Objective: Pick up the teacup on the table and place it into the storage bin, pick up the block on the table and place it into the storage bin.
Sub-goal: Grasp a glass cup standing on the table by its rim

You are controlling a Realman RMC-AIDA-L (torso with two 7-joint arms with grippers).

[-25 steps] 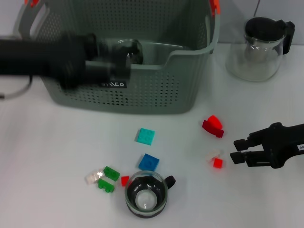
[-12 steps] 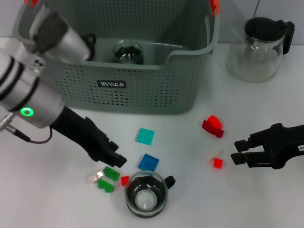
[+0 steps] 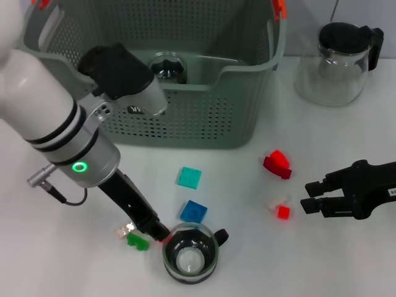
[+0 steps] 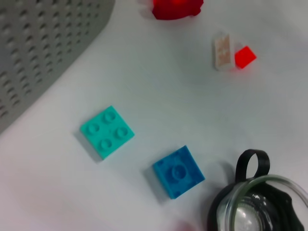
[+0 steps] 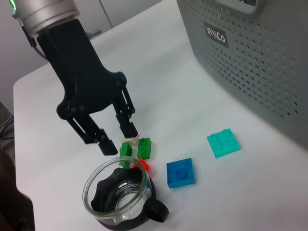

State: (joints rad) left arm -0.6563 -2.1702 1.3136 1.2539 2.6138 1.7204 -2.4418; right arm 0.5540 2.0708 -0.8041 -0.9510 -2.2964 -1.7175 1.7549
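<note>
Teacup (image 3: 190, 253) upright, handle pointing right.

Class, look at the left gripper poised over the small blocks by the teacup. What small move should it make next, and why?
Probably lower slightly and close. The left gripper is open, its fingers above the table by the teacup's rim, nothing held. The right gripper sits idle, open.

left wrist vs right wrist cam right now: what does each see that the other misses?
Left wrist only: the red block and the small red and pale pieces.
Right wrist only: the left tool, open, low over the green blocks beside the teacup, plus the storage bin's label.
Both: teal block, blue block, teacup and the storage bin wall.
</note>
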